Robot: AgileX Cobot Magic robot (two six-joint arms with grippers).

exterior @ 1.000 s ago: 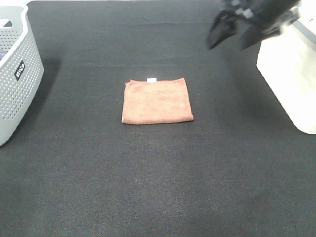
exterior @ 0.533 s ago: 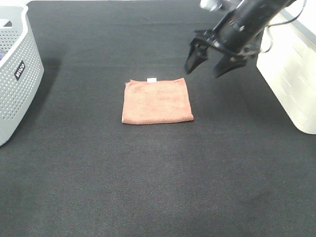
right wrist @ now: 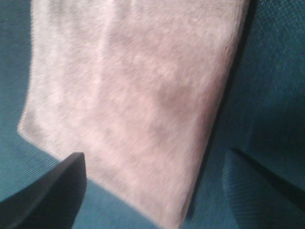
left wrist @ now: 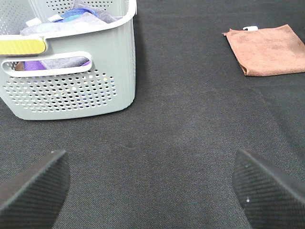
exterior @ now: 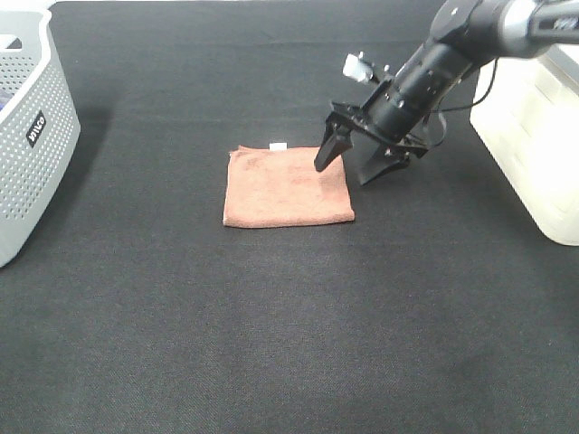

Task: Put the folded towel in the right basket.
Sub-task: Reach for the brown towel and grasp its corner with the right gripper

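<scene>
The folded towel [exterior: 287, 185] lies flat on the black table near the middle, reddish-brown, with a small white tag on its far edge. It also shows in the left wrist view [left wrist: 268, 49] and fills the right wrist view [right wrist: 133, 100]. My right gripper [exterior: 346, 172] is open and low over the towel's right edge, one finger over the cloth and one just off it. The right basket [exterior: 534, 145], white, stands at the right edge. My left gripper [left wrist: 152, 186] is open and empty, high over bare table, far from the towel.
A grey hole-patterned basket [exterior: 27, 136] with a black label stands at the left edge; it holds clothes and shows in the left wrist view [left wrist: 71, 90]. The table [exterior: 289, 325] is covered in black cloth.
My right gripper has come down and leftwards from above the white basket to the towel's right edge, jaws open. The towel and the left arm have not moved.
</scene>
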